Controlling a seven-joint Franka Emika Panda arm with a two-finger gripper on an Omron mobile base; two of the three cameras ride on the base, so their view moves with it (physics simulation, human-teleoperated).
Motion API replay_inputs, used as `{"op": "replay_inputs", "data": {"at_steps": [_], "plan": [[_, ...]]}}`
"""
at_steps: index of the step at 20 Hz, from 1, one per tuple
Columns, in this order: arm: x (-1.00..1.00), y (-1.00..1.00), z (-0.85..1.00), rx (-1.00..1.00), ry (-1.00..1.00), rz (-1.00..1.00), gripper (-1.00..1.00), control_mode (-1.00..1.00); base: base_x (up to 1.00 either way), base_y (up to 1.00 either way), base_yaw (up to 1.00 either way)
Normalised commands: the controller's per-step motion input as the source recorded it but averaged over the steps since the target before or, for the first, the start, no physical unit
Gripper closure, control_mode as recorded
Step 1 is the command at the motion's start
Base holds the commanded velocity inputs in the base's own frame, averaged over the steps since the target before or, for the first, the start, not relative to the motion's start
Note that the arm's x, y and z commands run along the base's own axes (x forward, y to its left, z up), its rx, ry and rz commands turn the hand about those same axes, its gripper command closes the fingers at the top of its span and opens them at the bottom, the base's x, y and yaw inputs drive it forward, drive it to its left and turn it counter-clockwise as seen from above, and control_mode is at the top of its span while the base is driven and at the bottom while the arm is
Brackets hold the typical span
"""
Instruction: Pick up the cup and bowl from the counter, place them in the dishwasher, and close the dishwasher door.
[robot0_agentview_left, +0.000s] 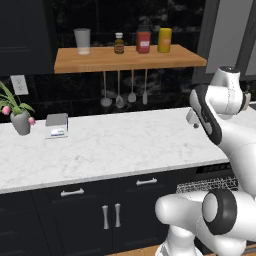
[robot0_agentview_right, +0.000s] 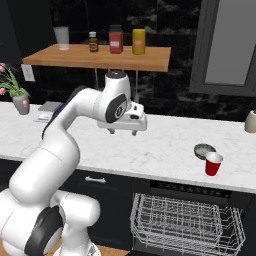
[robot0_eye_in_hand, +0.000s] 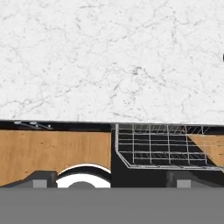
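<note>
The counter is a long slab of white marble, hard and smooth, so light things set on it could slide if nudged sideways. Below its front edge at about 5 o'clock in the right base view, the dishwasher stands open with a grey wire rack pulled out. The rack looks stiff, with gaps wide enough to seat a rim or let a small item tip. The dishwasher door cannot be made out from these angles.

The end effector hangs above the counter, pointing down, its fingers spread wide and holding nothing.

The bowl sits on the counter at roughly 3 o'clock from the end effector, well apart from it. It looks shallow, grey and rigid, probably light. Its low wall offers little to pinch, so a grip across the rim, one finger inside and one outside, seems the safest hold.

The cup stands upright just beside the bowl, at the bowl's 5 o'clock, red and tapered. It is likely thin-walled, very light and easy to topple. Taking it mid-height across the body, squarely from the side or over the rim, should keep it from squirting out.
</note>
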Motion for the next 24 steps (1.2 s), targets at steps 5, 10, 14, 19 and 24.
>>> {"op": "replay_inputs", "data": {"at_steps": [5, 10, 14, 19, 24], "plan": [[0.01, -0.43, 0.02, -0.02, 0.04, 0.0, -1.0, -1.0, 0.0, 0.0, 0.0], [0.0, -0.75, 0.19, 0.0, 0.0, 0.0, -1.0, -1.0, 0.0, 0.0, 0.0], [0.0, -0.47, 0.22, 0.0, 0.03, 0.0, -1.0, -1.0, 0.0, 0.0, 0.0], [0.0, -0.19, 0.08, -0.1, 0.12, -0.03, -1.0, -1.0, 0.0, 0.0, 0.0], [0.14, -0.21, 0.0, -0.17, 0.16, 0.0, -1.0, -1.0, 0.0, 0.0, 0.0]]}}
